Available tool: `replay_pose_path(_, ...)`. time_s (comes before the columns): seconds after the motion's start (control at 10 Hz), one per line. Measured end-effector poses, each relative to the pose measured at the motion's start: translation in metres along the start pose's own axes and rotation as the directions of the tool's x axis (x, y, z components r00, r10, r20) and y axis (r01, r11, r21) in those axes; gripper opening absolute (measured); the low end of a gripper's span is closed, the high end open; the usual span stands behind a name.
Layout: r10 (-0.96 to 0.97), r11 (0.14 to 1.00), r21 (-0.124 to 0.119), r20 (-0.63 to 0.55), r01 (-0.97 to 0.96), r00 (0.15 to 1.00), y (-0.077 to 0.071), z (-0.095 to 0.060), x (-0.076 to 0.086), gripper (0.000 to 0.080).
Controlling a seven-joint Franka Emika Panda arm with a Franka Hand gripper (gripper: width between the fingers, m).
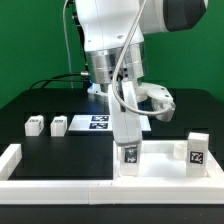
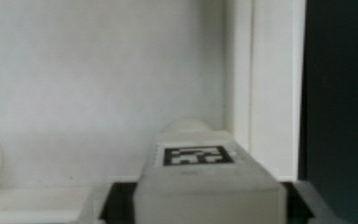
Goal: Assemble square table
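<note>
Firmly, claw [image 1: 127, 146] closed on tagged leg [image 2: 197, 170], leg between its fingers [image 2: 115, 203], over tabletop [image 2: 87, 80], beside border rail [image 1: 60, 186].

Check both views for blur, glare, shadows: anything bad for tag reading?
Exterior view: even light, only soft shadows on the black table; white tabletop nearly blown out, coarse resolution. Wrist view: soft overall; the held leg is close and blurry, though its tag pattern is still distinguishable; tabletop behind it washed out and featureless; tool fingers dark at the frame edge.
</note>
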State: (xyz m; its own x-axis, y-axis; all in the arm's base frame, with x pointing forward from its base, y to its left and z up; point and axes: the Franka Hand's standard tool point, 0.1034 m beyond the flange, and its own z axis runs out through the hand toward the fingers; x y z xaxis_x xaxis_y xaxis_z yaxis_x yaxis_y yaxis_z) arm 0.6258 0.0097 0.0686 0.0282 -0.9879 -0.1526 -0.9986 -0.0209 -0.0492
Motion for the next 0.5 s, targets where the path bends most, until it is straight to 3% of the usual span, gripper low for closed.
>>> replay_pose_path(0.1,-0.104,0.995,-0.004,-0.006,0.104,0.995,0.0002,0.0002,-0.0006,0.0289)
replay_pose_path(0.2,-0.274,0.962,-0.014,-0.014,0.273,0.962,0.0006,0.0008,-0.0027,0.0496)
replay_pose_path(0.3,-0.424,0.906,-0.018,-0.012,0.423,0.906,0.0006,0.0006,-0.0028,0.0496)
replay_pose_path(0.4,-0.497,0.867,-0.018,-0.012,0.497,0.867,0.0007,0.0008,-0.0025,0.0616)
replay_pose_path(0.5,-0.556,0.831,-0.019,-0.010,0.556,0.831,0.0007,0.0008,-0.0023,0.0642)
